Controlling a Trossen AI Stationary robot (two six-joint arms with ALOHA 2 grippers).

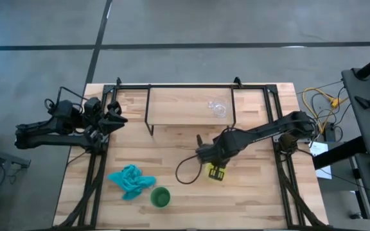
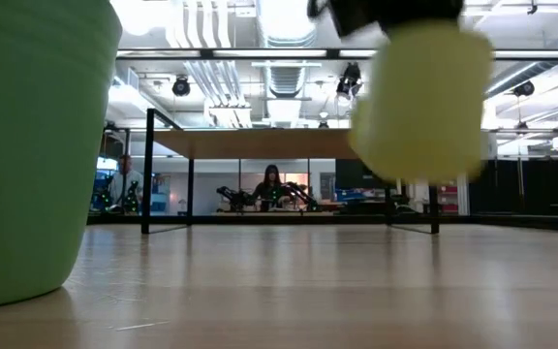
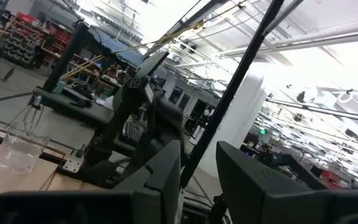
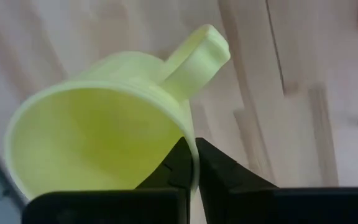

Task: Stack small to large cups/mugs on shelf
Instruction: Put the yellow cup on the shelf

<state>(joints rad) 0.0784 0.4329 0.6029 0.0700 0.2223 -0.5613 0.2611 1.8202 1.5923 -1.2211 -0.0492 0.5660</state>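
The yellow mug (image 4: pixel 104 130) hangs in my right gripper (image 4: pixel 191 171) above the table's middle, and is also seen as the mug (image 1: pixel 217 172) and the mug (image 2: pixel 419 97). The green cup (image 1: pixel 160 196) stands on its base near the table's near edge, close to the low camera as the cup (image 2: pixel 37 145). The clear glass cup (image 1: pixel 218 108) stands on the shelf (image 1: pixel 191 96), and my left wrist view also shows this glass cup (image 3: pixel 20 149). My left gripper (image 3: pixel 197 174) waits open at the table's left edge. My right gripper pinches the yellow mug's rim (image 4: pixel 190 140) beside the handle (image 4: pixel 194 56). One finger (image 4: pixel 176 168) is inside the mug and one finger (image 4: pixel 219 171) is outside. The fingers come from above. The mug is lifted clear of the table, mouth up.
A teal cloth (image 1: pixel 130 181) lies crumpled left of the green cup. A black cable loop (image 1: pixel 185 170) lies beside my right gripper. The shelf's black legs (image 2: pixel 148 170) stand toward the far side. A black frame runs along the table's sides. A person (image 2: pixel 271 184) sits far behind.
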